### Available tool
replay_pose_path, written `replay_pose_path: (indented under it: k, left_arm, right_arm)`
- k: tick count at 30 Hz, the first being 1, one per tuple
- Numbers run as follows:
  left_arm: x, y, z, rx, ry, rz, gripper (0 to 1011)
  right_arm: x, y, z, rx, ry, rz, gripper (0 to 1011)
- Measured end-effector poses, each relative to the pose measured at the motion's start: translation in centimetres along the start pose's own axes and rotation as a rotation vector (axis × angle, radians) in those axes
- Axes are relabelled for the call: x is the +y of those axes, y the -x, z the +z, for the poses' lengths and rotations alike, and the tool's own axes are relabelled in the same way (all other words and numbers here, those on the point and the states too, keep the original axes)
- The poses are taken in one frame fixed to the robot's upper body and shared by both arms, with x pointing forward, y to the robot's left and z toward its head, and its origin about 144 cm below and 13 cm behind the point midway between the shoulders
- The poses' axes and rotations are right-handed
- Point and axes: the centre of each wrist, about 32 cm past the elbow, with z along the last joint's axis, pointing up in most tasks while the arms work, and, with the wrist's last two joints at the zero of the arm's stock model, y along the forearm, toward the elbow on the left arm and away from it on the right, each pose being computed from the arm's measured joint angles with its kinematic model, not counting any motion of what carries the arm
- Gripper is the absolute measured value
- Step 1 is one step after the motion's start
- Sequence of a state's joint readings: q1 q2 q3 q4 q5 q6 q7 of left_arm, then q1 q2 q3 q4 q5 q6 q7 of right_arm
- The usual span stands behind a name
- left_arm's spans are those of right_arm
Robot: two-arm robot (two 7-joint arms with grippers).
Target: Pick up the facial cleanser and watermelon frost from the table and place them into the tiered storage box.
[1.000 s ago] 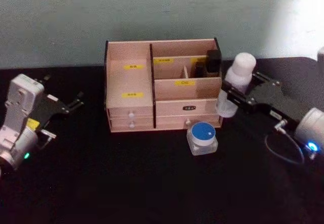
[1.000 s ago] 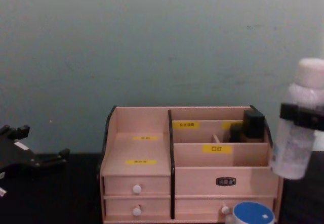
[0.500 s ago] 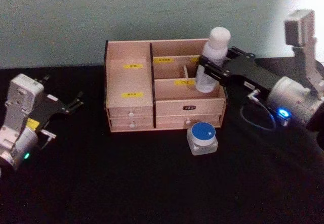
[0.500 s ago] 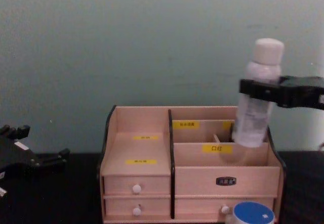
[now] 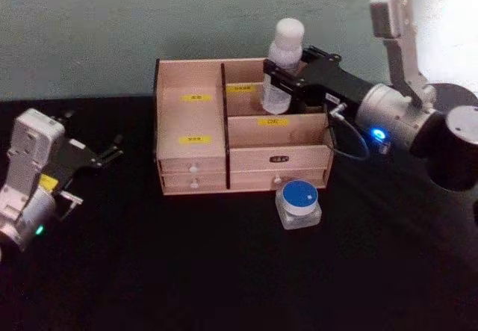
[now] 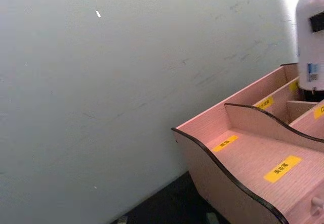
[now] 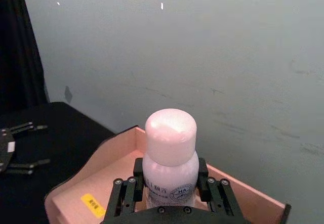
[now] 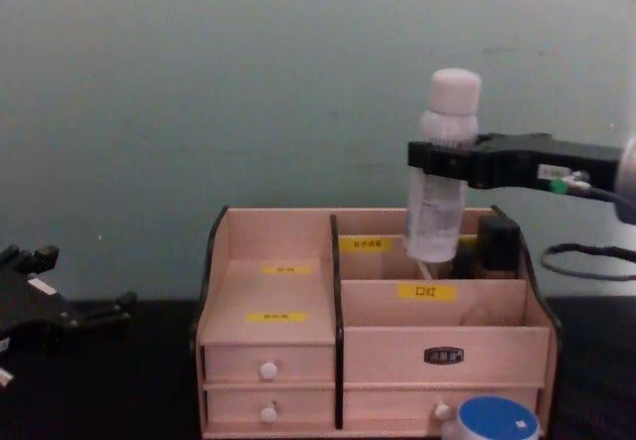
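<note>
Item: facial cleanser (image 5: 287,47) — upright, clamped at mid-body by the right gripper (image 5: 278,78) over the rear upper compartment of the tiered storage box (image 5: 193,159), base seemingly just inside. Handling: lower straight, clear of the divider and the dark container (image 8: 498,245) just beside. Watermelon frost (image 5: 299,202) on the table (image 5: 224,271) before the drawers. Left gripper (image 5: 95,155) — parked far left, jaws apart

The right arm (image 5: 390,111) reaches in from the right edge of the frame toward upper centre, its end effector (image 5: 278,79) held level, fingers clamped on the upright facial cleanser (image 5: 287,39). The left end effector (image 5: 95,172) rests at the left edge, fingers spread.
</note>
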State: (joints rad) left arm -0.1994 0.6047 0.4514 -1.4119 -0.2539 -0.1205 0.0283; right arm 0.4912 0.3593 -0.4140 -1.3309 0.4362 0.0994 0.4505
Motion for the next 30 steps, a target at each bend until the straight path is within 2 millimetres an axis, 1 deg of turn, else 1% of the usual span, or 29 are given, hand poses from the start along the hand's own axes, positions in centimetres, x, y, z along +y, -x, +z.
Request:
replay_pose_path:
  k: [4,14,23,30]
  left_arm:
    - [0.0,0.0,0.0,0.000,0.000,0.000,1001]
    - [0.0,0.0,0.0,0.000,0.000,0.000,1001]
    - [0.0,0.0,0.0,0.000,0.000,0.000,1001]
    - [0.0,0.0,0.0,0.000,0.000,0.000,1001]
  right_arm:
    - [1.3,-0.4,-0.1,-0.003,0.007,0.001,602]
    - [3.2,-0.7,-0.8,0.011,0.022,0.005,602]
    - [4.0,-0.7,-1.1,0.020,0.024,0.012,602]
    - [4.5,-0.7,-1.8,0.026,0.041,0.018,602]
